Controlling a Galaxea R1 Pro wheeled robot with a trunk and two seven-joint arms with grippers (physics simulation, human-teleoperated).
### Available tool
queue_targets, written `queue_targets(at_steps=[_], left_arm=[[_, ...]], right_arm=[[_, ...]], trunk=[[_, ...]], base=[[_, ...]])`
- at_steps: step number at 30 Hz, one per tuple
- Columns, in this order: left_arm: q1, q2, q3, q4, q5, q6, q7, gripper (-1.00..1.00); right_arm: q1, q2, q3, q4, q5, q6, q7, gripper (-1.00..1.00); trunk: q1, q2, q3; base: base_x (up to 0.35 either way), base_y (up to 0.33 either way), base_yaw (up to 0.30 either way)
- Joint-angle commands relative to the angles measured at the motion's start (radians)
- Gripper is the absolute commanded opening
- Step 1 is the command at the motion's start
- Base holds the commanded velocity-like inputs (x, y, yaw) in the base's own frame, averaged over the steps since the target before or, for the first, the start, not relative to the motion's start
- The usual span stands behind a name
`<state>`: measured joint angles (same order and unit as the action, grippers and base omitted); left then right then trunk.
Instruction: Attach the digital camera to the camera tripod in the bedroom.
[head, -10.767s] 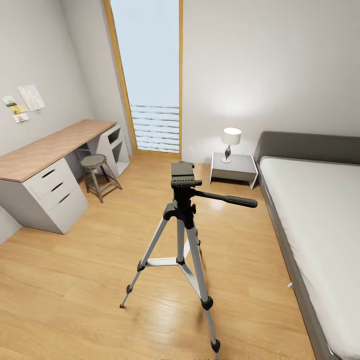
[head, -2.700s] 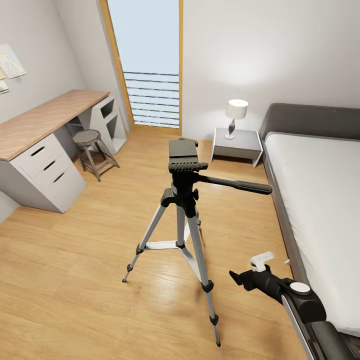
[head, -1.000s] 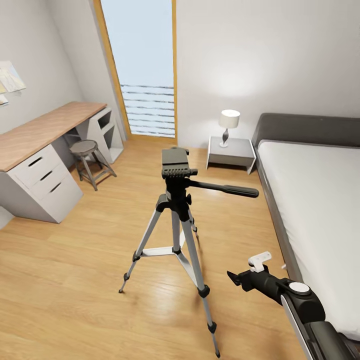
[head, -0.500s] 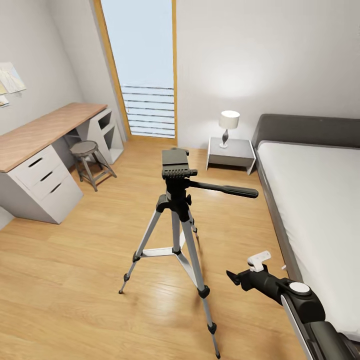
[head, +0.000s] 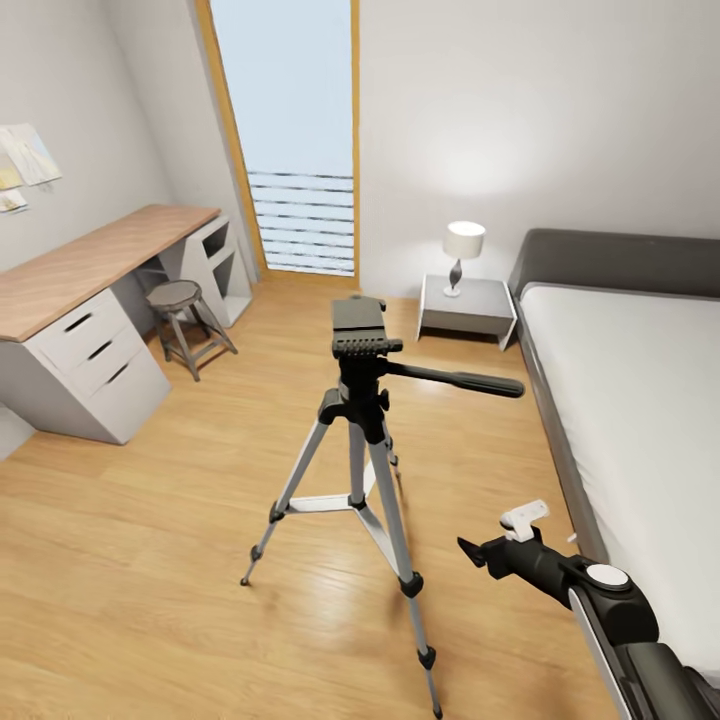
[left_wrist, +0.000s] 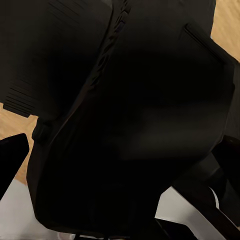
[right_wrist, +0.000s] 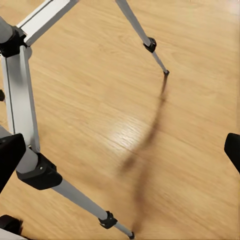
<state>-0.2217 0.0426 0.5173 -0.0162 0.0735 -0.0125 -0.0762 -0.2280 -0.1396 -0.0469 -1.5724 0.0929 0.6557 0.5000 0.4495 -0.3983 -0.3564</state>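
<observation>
Though the robot stands right in front of the camera tripod (head: 362, 420), nothing is mounted on it yet: the black head (head: 359, 325) is bare on top, its long pan handle (head: 455, 379) pointing right toward the grey bed (head: 640, 400). The tripod stands mid-floor on the light wood floor (head: 150, 520), all three silver legs splayed and planted.

The right gripper (head: 478, 553) hangs low at the near right, between the tripod's nearest leg and the bed's edge, pointing left toward the tripod. In the right wrist view its two dark fingertips (right_wrist: 10, 155) sit at opposite edges with only floor and tripod legs (right_wrist: 22, 100) between them, so the claw is spread wide and holds nothing.

The left wrist view is blocked by a big black chunky shape (left_wrist: 130, 120) pressed close to the lens. I'd guess that is the digital camera in the left claw, but I cannot tell for sure, nor whether those fingers are pinched on it.

Far left are a desk (head: 90, 290) and small stool (head: 180, 300); a lamp (head: 462, 250) glows on the nightstand (head: 468, 308) beside the bed.

As I judge it, the approach is done; raising the camera onto the head and seating it remain.
</observation>
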Motion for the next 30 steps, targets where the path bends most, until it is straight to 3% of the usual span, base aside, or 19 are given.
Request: queue_targets(at_steps=[1, 9, 30], left_arm=[[-0.001, 0.0, -0.002, 0.001, 0.008, -0.001, -0.004, -1.0], [-0.001, 0.0, -0.002, 0.002, 0.008, -0.001, -0.004, -1.0], [-0.001, 0.0, -0.002, 0.002, 0.008, -0.001, -0.004, -1.0]], right_arm=[[-0.001, 0.0, -0.003, -0.001, 0.01, 0.003, 0.009, 1.0], [-0.001, 0.0, -0.008, -0.001, 0.01, 0.003, 0.012, 1.0], [-0.001, 0.0, -0.012, -0.001, 0.01, -0.002, 0.011, 1.0]], trunk=[[0.0, -0.002, -0.002], [0.0, -0.002, -0.002], [0.0, -0.002, -0.002]], base=[[0.0, 0.0, 0.216], [0.0, 0.0, 0.198], [0.0, 0.0, 0.041]])
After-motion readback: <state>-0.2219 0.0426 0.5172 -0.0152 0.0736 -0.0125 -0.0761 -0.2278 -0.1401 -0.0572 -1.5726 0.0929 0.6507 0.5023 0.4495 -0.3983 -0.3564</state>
